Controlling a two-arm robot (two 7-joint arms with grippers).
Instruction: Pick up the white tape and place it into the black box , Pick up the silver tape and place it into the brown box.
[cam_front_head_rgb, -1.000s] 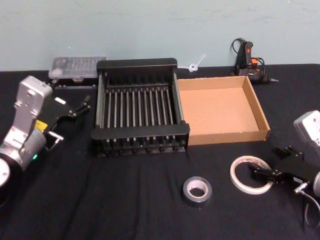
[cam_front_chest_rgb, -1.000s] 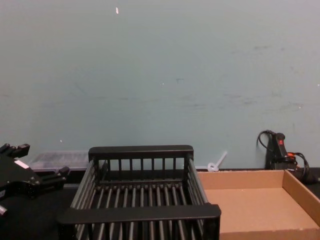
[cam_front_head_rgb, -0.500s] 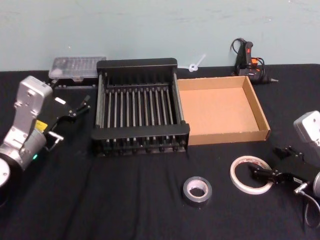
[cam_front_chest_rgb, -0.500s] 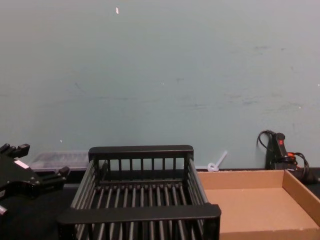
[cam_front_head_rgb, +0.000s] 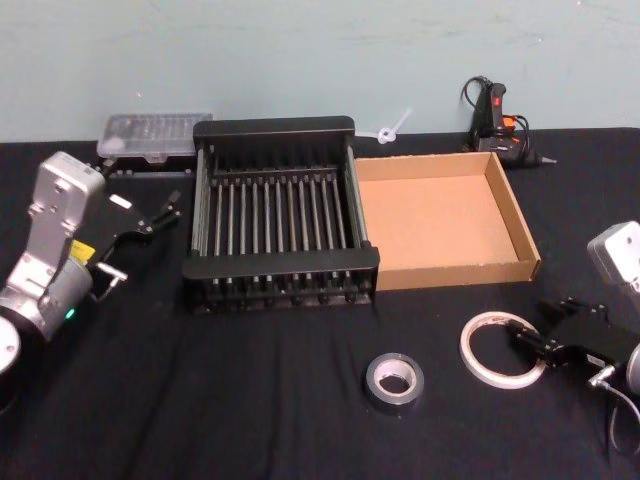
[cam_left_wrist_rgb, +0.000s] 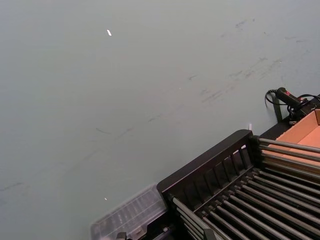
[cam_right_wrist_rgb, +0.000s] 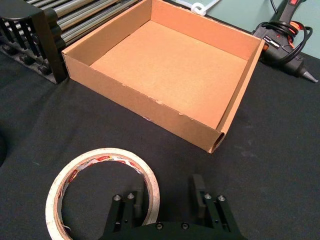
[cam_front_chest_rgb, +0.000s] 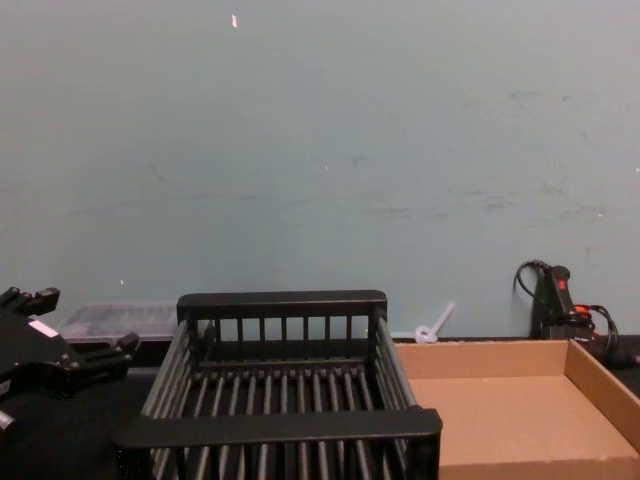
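Right gripper (cam_front_head_rgb: 532, 338) sits low over the desk near its front right corner, its fingers (cam_right_wrist_rgb: 134, 206) spread apart and straddling the near-right rim of the white tape (cam_front_head_rgb: 501, 349); one finger lies inside the ring, the other (cam_right_wrist_rgb: 199, 192) outside it on the black cloth, and nothing is clamped. That white tape lies flat on the desk (cam_front_head_rgb: 250, 400), just in front of the brown box (cam_front_head_rgb: 524, 236), with red print showing on its inner core in the right wrist view (cam_right_wrist_rgb: 100, 190). To its left, well apart from it, the silver tape (cam_front_head_rgb: 394, 381) lies flat near the front edge. Behind it the black box (cam_front_head_rgb: 280, 270) stands at the middle of the desk, its right wall touching the left wall of the brown box. Left gripper (cam_front_head_rgb: 158, 214) hangs beside the left wall of the black box, its fingers wide apart and holding nothing. A clear plastic case (cam_front_head_rgb: 155, 137) lies at the back edge behind it, and a glue gun (cam_front_head_rgb: 497, 118) stands at the back edge behind the brown box.
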